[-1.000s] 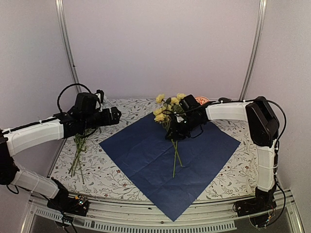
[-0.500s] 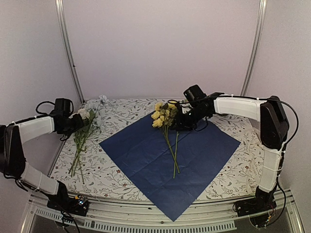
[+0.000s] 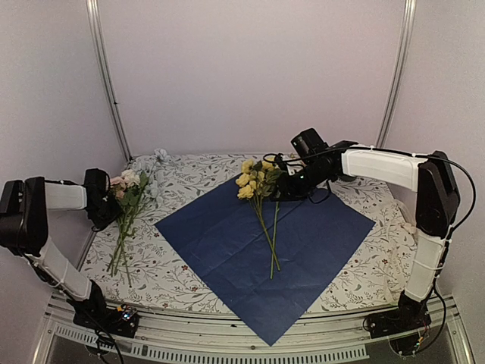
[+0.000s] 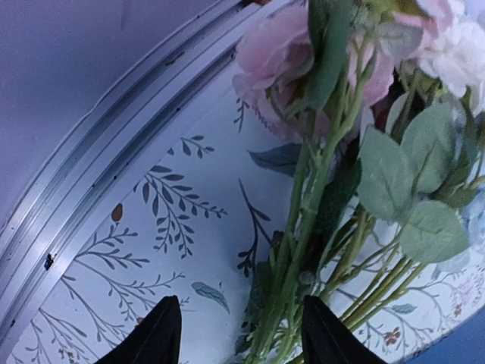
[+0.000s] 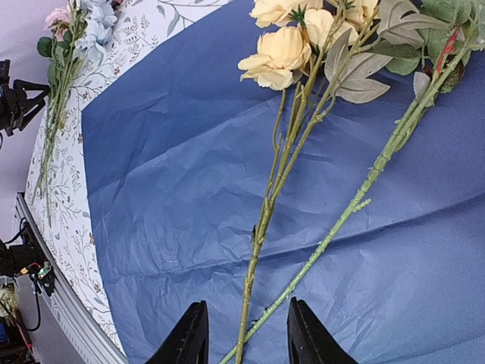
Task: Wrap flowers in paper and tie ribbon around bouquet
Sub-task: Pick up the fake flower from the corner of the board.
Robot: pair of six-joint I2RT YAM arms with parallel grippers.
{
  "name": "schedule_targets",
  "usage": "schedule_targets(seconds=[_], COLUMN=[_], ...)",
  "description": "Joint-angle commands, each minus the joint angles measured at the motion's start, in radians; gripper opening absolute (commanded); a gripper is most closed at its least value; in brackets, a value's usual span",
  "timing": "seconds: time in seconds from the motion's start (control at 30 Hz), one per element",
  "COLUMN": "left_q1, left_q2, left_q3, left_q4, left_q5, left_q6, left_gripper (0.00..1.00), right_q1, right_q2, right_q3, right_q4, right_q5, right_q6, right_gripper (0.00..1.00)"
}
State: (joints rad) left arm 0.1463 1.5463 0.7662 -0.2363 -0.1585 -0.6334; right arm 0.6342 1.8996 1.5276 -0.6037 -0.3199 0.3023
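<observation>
One paper (image 3: 227, 243) lay navy side up, the biggest thing I had. Two bunches of flowers: the yellow bunch (image 3: 251, 182) on the paper, the pink bunch (image 3: 129, 186) on the tablecloth (image 3: 182, 280), well left of it. No ribbon showed. I judged I was gathering: left claw (image 4: 241, 303), jaws apart astride the pink stems, needed to close and lift; right claw (image 5: 247, 303) hung apart, empty

Pale lilac walls (image 3: 250, 76) w/ 2 alu posts (image 3: 107, 76), leaf-print tablecloth (image 3: 174, 274)
</observation>
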Motion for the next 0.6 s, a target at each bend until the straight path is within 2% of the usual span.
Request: schedule_targets(seconds=[0.0, 0.07, 0.23, 0.33, 0.43, 0.57], left_q1=[0.007, 0.007, 0.007, 0.007, 0.007, 0.007], left_q2=[0.018, 0.037, 0.085, 0.089, 0.086, 0.037], left_q3=[-0.037, -0.036, -0.031, -0.037, -0.038, -0.038], left_q4=[0.039, 0.045, 0.054, 0.072, 0.085, 0.071], left_q5=[0.02, 0.041, 0.055, 0.064, 0.09, 0.066], left_q6=[-0.007, -0.004, -0.002, -0.007, -0.007, -0.02], left_gripper=[0.42, 0.35, 0.34, 0.21, 0.0, 0.0], right_q1=[-0.005, -0.005, -0.005, -0.005, -0.005, -0.005], right_q2=[-0.002, 0.001, -0.002, -0.005, -0.004, -0.009], right_q3=[-0.01, -0.009, -0.007, -0.008, 0.004, 0.014], right_q4=[-0.018, -0.017, -0.022, -0.028, -0.041, -0.055], right_q5=[0.021, 0.022, 0.022, 0.028, 0.034, 0.042], right_q6=[-0.046, -0.046, -0.041, -0.039, -0.04, -0.039], right_gripper=[0.38, 0.38, 0.38, 0.38, 0.38, 0.38])
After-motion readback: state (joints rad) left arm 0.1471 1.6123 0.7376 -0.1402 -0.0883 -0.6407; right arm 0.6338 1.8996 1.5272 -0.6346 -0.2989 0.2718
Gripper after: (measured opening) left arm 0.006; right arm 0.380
